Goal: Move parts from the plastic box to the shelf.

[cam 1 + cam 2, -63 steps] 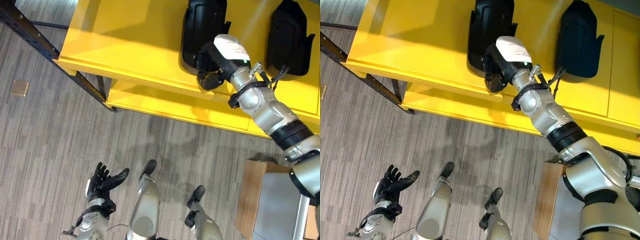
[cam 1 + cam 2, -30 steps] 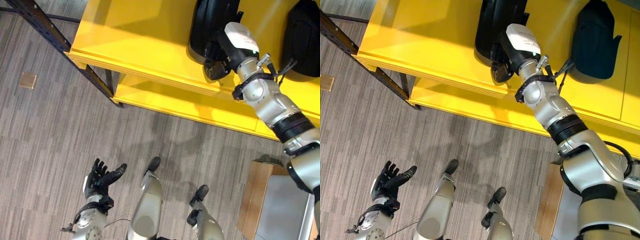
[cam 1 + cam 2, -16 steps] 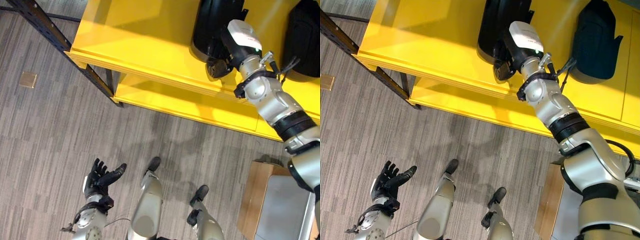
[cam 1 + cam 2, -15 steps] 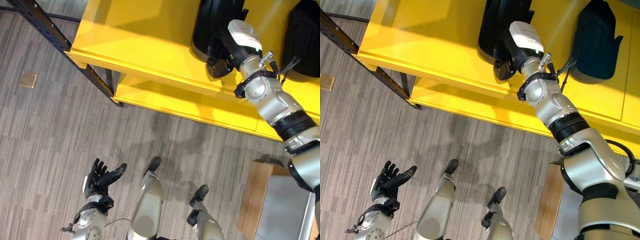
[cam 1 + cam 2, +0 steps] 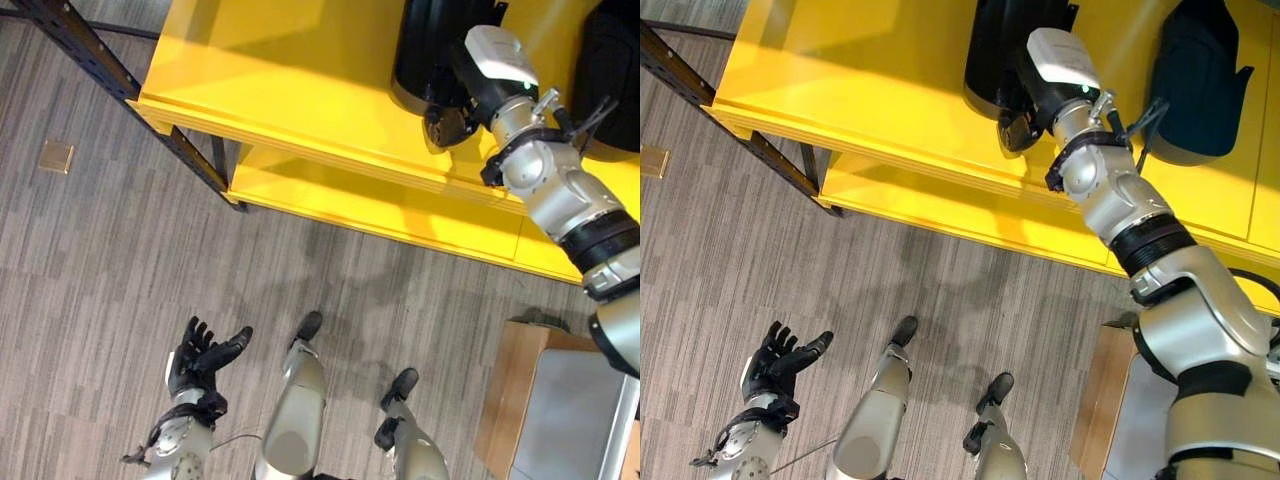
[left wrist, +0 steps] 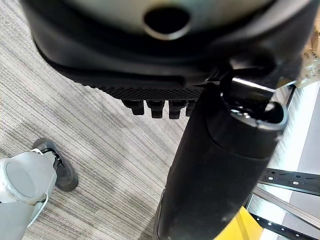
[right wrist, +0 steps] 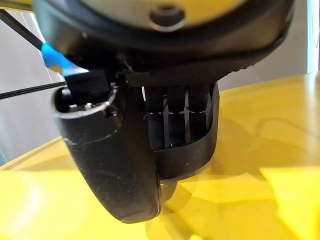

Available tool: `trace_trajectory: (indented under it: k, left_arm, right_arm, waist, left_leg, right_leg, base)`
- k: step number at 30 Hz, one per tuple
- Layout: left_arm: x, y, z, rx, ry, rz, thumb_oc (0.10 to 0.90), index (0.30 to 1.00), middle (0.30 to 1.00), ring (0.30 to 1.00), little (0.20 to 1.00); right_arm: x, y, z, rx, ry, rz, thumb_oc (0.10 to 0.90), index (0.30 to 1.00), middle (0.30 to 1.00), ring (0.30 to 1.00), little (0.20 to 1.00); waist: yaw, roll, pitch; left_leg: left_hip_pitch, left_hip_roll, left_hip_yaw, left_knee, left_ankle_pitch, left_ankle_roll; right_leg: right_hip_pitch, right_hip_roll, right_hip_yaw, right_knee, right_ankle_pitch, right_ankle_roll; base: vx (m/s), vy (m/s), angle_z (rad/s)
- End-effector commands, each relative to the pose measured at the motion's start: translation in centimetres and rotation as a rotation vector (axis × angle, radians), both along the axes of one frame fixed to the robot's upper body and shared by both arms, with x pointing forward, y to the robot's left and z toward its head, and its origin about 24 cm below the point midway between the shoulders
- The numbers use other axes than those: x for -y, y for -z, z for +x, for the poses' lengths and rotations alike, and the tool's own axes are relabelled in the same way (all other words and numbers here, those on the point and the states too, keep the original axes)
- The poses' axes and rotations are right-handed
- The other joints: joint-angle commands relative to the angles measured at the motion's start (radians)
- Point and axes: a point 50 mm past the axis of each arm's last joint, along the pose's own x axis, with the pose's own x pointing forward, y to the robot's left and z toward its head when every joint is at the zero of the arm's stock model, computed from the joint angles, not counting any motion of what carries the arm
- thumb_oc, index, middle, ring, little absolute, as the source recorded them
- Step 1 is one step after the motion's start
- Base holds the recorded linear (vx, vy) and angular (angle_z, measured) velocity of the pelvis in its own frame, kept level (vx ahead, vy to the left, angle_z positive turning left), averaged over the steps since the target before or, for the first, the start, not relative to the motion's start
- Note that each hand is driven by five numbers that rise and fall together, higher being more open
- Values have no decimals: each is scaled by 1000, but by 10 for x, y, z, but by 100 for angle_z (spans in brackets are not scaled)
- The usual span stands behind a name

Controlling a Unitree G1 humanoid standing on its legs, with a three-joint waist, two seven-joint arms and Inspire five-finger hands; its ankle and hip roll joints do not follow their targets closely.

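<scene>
Right hand (image 5: 447, 118) pushed black part (image 5: 430, 50) deeper onto shelf (image 5: 280, 70).

Silver-grey jointed arms, black bands, white wrist cover, dark left hand (image 5: 205, 356), ribbed black fingers (image 7: 177, 117)

We see a bright yellow shelf (image 5: 280, 70), two black parts (image 5: 990, 50), and grey streaked flooring (image 5: 100, 260).

two black moulded parts are sitting on the top board of the yellow shelf (image 5: 280, 70). the left part (image 5: 995, 50) is lying near the front edge, with the right hand (image 5: 1025, 105) touching its near end. the right part (image 5: 1200, 70) is lying well apart from it, further right on the same board.
</scene>
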Motion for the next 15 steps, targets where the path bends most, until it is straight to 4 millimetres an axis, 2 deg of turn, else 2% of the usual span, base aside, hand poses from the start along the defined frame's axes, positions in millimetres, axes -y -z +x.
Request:
trace_trajectory:
  k: [1, 4, 5, 6, 7, 15]
  left_arm:
    - [-21, -24, -5, 100, 2, 111, 900, 1000, 1000, 1000, 1000]
    - [-22, -25, -5, 102, 2, 115, 900, 1000, 1000, 1000, 1000]
    - [-23, -25, -5, 99, 0, 115, 900, 1000, 1000, 1000, 1000]
    - [-23, -25, -5, 99, 0, 115, 900, 1000, 1000, 1000, 1000]
    - [-23, -25, -5, 100, -1, 115, 900, 1000, 1000, 1000, 1000]
    - [-25, -24, -6, 89, -10, 120, 900, 1000, 1000, 1000, 1000]
  right_arm:
    - [0, -69, -18, 232, 2, -49, 400, 300, 300, 300, 300]
    - [0, -70, -18, 234, -3, -38, 400, 300, 300, 300, 300]
    - [0, -70, -19, 233, -5, -27, 600, 580, 580, 580, 580]
    - [0, -70, -19, 233, -5, -27, 655, 657, 657, 657, 657]
    - [1, -70, -19, 232, -4, -27, 900, 1000, 1000, 1000, 1000]
    - [-6, -68, -19, 233, -40, 9, 900, 1000, 1000, 1000, 1000]
  waist:
    - [-4, -11, -44]
    - [-6, -10, -45]
    - [-7, -9, -46]
    - [-7, -9, -46]
    - [-7, -8, -46]
    - [-10, -5, -51]
  left_leg:
    - [-11, 13, 33, -68, 51, 39]
    - [-10, 13, 34, -67, 51, 39]
    - [-9, 12, 33, -67, 51, 39]
    - [-9, 12, 33, -67, 51, 39]
    - [-9, 11, 33, -67, 51, 39]
    - [-3, 14, 34, -73, 55, 39]
  right_leg:
    - [75, -81, -34, 101, -65, 39]
    - [76, -81, -33, 102, -66, 38]
    - [76, -81, -34, 104, -67, 38]
    - [76, -81, -34, 104, -67, 38]
    - [76, -81, -33, 104, -67, 37]
    - [76, -81, -35, 106, -70, 37]
  base:
    - [0, 0, 0]
    - [0, 0, 0]
    - [0, 0, 0]
    - [0, 0, 0]
    - [0, 0, 0]
    - [0, 0, 0]
